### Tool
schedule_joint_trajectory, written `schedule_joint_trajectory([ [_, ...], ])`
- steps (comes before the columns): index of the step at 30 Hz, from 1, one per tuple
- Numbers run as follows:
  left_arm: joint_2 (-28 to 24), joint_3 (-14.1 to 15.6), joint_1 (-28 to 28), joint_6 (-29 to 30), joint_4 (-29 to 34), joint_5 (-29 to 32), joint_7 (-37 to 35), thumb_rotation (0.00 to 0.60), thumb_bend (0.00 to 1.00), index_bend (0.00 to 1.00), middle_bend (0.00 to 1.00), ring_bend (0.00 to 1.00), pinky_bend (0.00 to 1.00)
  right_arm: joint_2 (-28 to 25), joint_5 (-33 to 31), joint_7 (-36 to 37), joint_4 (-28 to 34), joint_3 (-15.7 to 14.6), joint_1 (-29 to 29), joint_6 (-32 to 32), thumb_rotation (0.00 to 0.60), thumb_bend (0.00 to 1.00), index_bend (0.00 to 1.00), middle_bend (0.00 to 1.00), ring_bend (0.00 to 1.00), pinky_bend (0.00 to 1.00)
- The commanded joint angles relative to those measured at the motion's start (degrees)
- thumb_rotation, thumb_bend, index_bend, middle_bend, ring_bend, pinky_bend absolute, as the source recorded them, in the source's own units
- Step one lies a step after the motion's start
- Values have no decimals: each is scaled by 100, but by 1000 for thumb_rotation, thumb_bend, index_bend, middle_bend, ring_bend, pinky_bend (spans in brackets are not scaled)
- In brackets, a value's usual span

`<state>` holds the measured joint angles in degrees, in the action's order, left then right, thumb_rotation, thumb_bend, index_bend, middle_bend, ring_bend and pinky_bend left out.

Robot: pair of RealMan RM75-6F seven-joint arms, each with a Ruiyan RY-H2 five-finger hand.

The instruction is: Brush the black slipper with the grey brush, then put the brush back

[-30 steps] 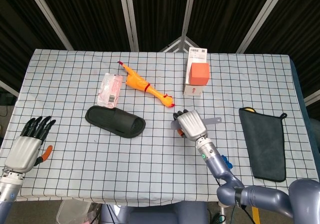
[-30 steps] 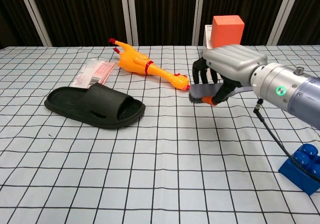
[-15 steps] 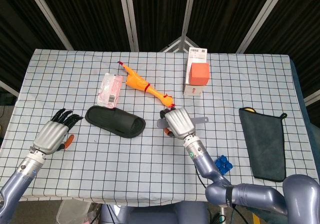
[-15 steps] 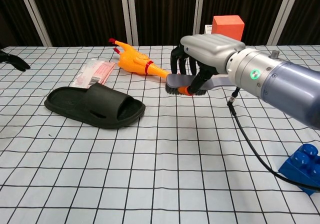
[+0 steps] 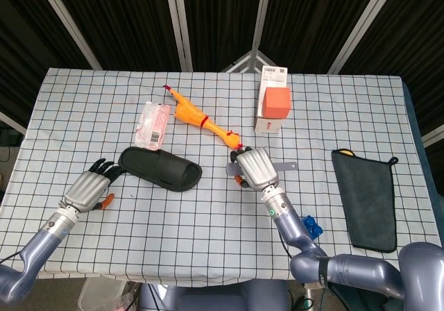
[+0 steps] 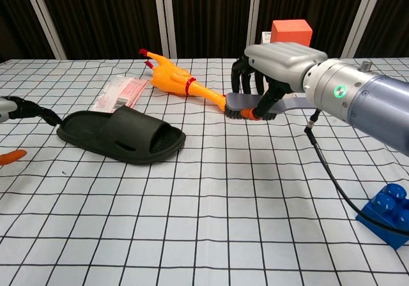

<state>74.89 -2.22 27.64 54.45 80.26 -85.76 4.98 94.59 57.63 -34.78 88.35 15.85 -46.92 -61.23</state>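
The black slipper (image 5: pixel 160 168) lies flat left of the table's middle, also seen in the chest view (image 6: pixel 121 136). My right hand (image 5: pixel 255 169) hovers to its right, above the table, and grips the grey brush (image 6: pixel 241 105) with bristles pointing down; the grey handle (image 5: pixel 287 166) sticks out to the right. A gap of bare cloth separates the brush from the slipper. My left hand (image 5: pixel 90 187) lies low at the slipper's left end, holding nothing, its dark fingers (image 6: pixel 32 110) stretched toward the slipper's edge. Whether they touch it I cannot tell.
An orange rubber chicken (image 5: pixel 202 122) lies just behind the brush. A pink packet (image 5: pixel 152 124) sits behind the slipper, and an orange-and-white box (image 5: pixel 273 107) stands further back. A dark cloth (image 5: pixel 364 198) lies at the right, a blue brick (image 5: pixel 311 225) near the front.
My left hand has come in from the left edge to the slipper's left end. My right hand carried the brush left toward the slipper, then drifted slightly back right.
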Motion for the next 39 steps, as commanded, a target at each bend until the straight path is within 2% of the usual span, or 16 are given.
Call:
schedule_joint_trajectory([
  [1,86,40,53,-81,-108,29,33,600,595,149,159,89,41,-25,13,33,11,-16,4,-2,600,835,885,785,654,770],
  [8,278,52,181,-309,-426,217,30,600,594,149,159,89,41,-91,77,65,121,-52,-4,-45,600,836,885,785,654,770],
  [20,538,5,324,-359,-831,348,-140,600,594,144,159,89,31,-118,61,17,307,-145,-3,-101,600,835,885,785,654,770],
  [35,647,29,473,-606,-1023,520,-235,600,595,137,161,89,8,-22,39,12,335,-233,-39,-96,600,835,885,785,654,770],
  [39,610,24,456,-384,-916,375,-438,600,590,121,155,88,7,-32,20,22,306,-231,-27,-124,600,835,885,785,654,770],
])
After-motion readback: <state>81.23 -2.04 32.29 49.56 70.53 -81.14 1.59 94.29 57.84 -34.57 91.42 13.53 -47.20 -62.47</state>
